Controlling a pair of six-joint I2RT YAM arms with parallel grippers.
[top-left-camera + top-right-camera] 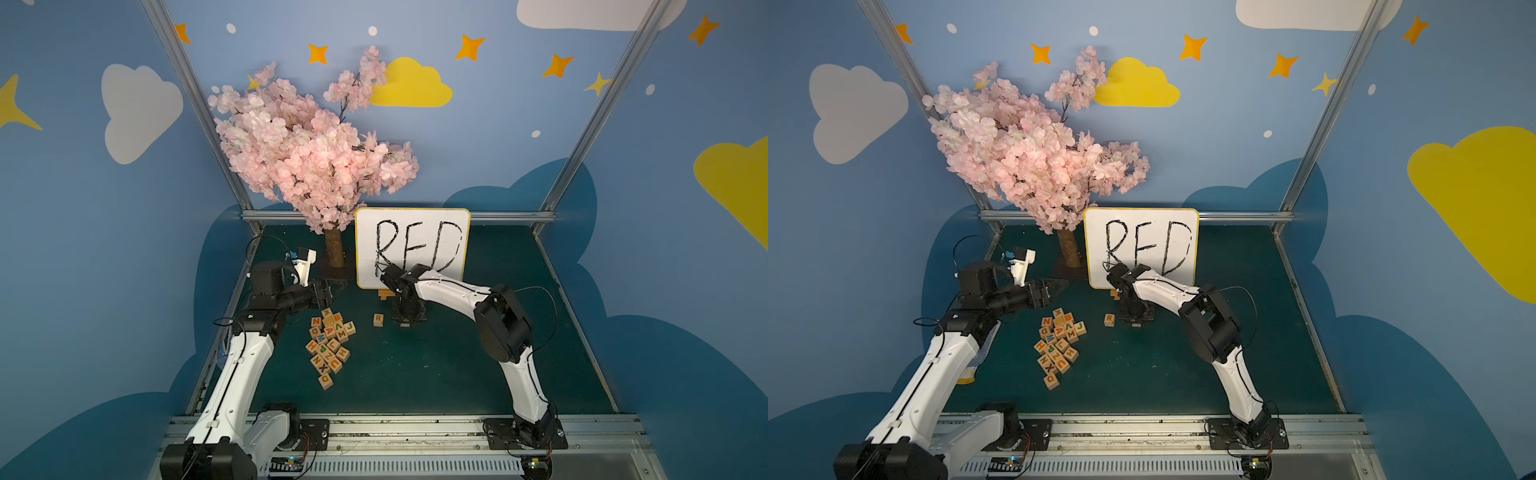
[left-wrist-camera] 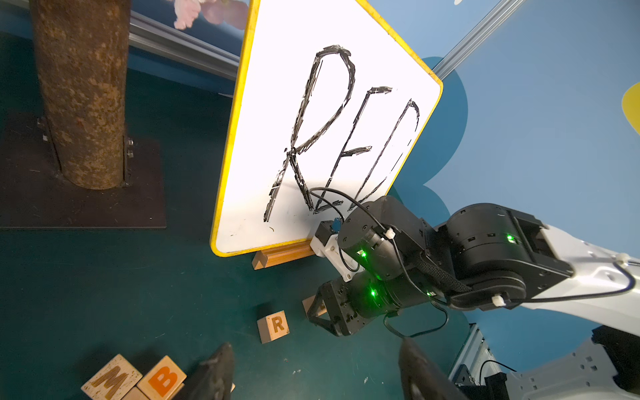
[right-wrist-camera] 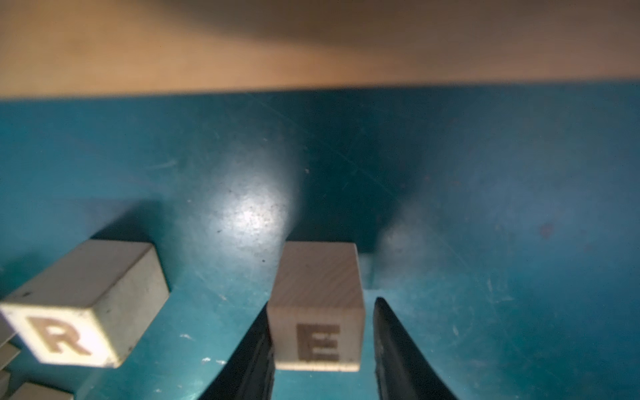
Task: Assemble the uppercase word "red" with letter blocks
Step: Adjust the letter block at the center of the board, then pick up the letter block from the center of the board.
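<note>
Top view: right arm stretched fwd & down, right gripper (image 1: 405,321) low over table (image 1: 457,353), just right of R block (image 1: 378,319); left arm bent, left gripper (image 1: 328,293) by far end of the pile of letter blocks (image 1: 330,347). Left wrist: left jaws spread, empty. Right wrist: E block (image 3: 317,311) sits on table near R; jaws slightly spread round it, one finger clear. Step, judged: placing E. Next, prob.: lift straight up w/o nudging E, then fetch D

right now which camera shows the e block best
Right wrist view: the E block sits close up inside the right end effector, letter readable. The left wrist view shows only a corner; both top views almost hide it.
</note>
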